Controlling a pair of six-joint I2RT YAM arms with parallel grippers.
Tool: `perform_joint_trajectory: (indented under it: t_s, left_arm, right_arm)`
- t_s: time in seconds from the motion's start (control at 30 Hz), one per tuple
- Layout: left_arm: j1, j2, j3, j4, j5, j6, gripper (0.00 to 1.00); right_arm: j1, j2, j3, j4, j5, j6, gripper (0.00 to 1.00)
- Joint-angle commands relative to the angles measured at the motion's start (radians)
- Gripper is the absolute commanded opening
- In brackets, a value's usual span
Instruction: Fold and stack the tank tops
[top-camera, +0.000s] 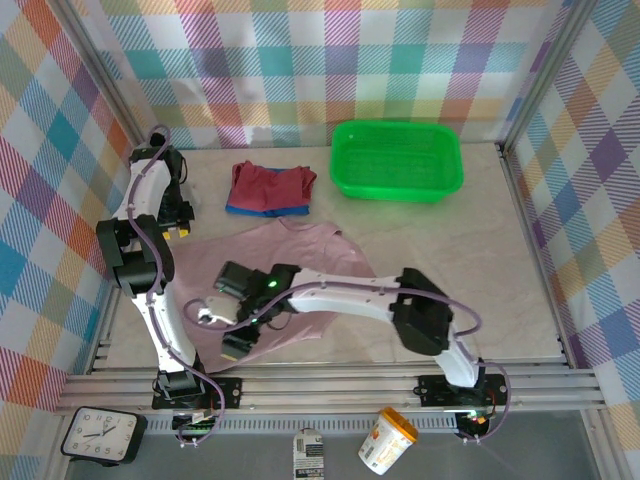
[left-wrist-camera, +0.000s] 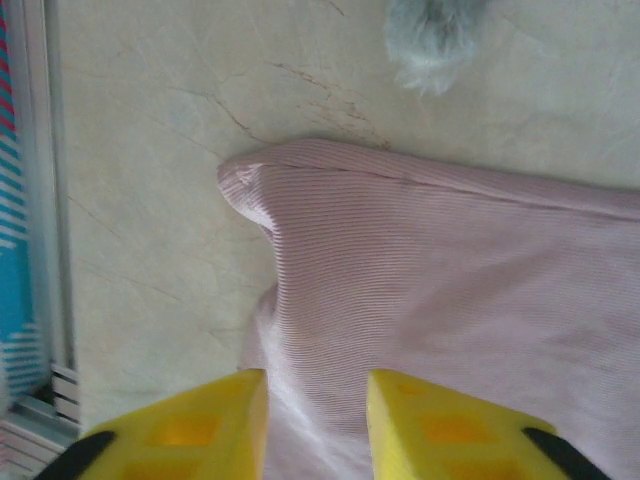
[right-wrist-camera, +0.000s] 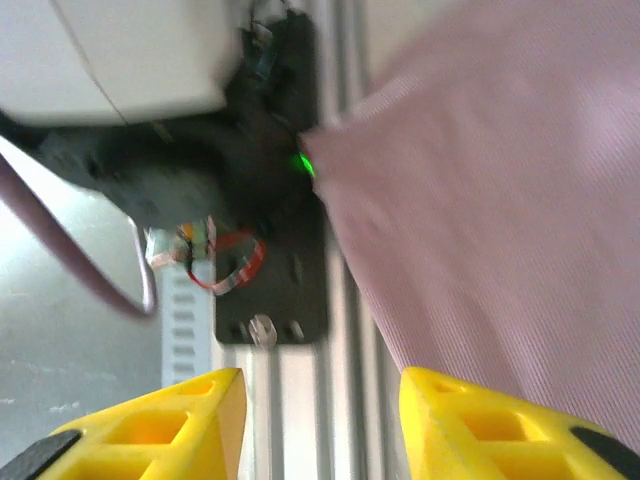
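Observation:
The pale pink tank top (top-camera: 300, 255) lies spread on the table's left-centre. The dark red tank top (top-camera: 272, 182) rests folded on the royal blue one (top-camera: 248, 210) behind it. My left gripper (top-camera: 183, 230) hangs at the pink top's far left edge. In the left wrist view my left gripper (left-wrist-camera: 318, 385) is open, its yellow fingers apart over a raised fold of the pink cloth (left-wrist-camera: 450, 290). My right gripper (top-camera: 237, 348) is at the near left edge of the top. In the right wrist view it (right-wrist-camera: 322, 385) is open with nothing between the fingers, and the pink cloth (right-wrist-camera: 500, 200) is to its right.
A bright green basket (top-camera: 400, 190) stands at the back right. The aluminium rail (top-camera: 350, 385) runs along the near edge, with the left arm's black base plate (right-wrist-camera: 270, 250) close under my right gripper. A clock (top-camera: 100, 435) and a cup (top-camera: 388, 440) sit below the table edge.

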Motion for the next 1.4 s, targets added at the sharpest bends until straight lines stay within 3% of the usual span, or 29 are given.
perform_joint_trajectory:
  t_s: [0.0, 0.17, 0.23, 0.33, 0.5, 0.73, 1.07, 1.13, 1.27, 1.37]
  left_arm:
    - [0.004, -0.085, -0.017, -0.044, -0.041, 0.000, 0.39]
    - [0.004, -0.272, -0.192, 0.021, 0.155, -0.035, 0.44]
    - [0.002, -0.345, -0.298, 0.069, 0.291, -0.050, 0.45]
    - [-0.015, -0.410, -0.452, 0.133, 0.388, -0.074, 0.46]
    - [-0.068, -0.394, -0.631, 0.242, 0.425, -0.108, 0.46]
    - [-0.128, -0.281, -0.697, 0.328, 0.432, -0.126, 0.44]
    - [-0.266, -0.220, -0.659, 0.352, 0.497, -0.149, 0.44]
    - [-0.299, -0.231, -0.651, 0.364, 0.532, -0.162, 0.45]
    - [-0.346, -0.267, -0.627, 0.374, 0.594, -0.188, 0.46]
    - [-0.350, -0.312, -0.613, 0.367, 0.578, -0.194, 0.47]
  right_arm:
    - [-0.158, -0.182, -0.151, 0.005, 0.062, 0.071, 0.47]
    - [-0.387, -0.325, -0.405, 0.048, 0.145, 0.135, 0.53]
    - [-0.451, -0.325, -0.449, 0.066, 0.165, 0.122, 0.57]
    - [-0.511, -0.261, -0.449, 0.070, 0.171, 0.102, 0.57]
    - [-0.589, -0.164, -0.424, 0.061, 0.177, 0.121, 0.55]
    - [-0.663, -0.141, -0.534, 0.037, 0.244, 0.230, 0.53]
    - [-0.819, -0.241, -0.745, 0.001, 0.296, 0.408, 0.52]
    - [-0.847, -0.291, -0.781, 0.015, 0.272, 0.450, 0.51]
    - [-0.876, -0.365, -0.801, -0.052, 0.379, 0.473, 0.53]
    - [-0.967, -0.453, -0.852, -0.028, 0.365, 0.469, 0.54]
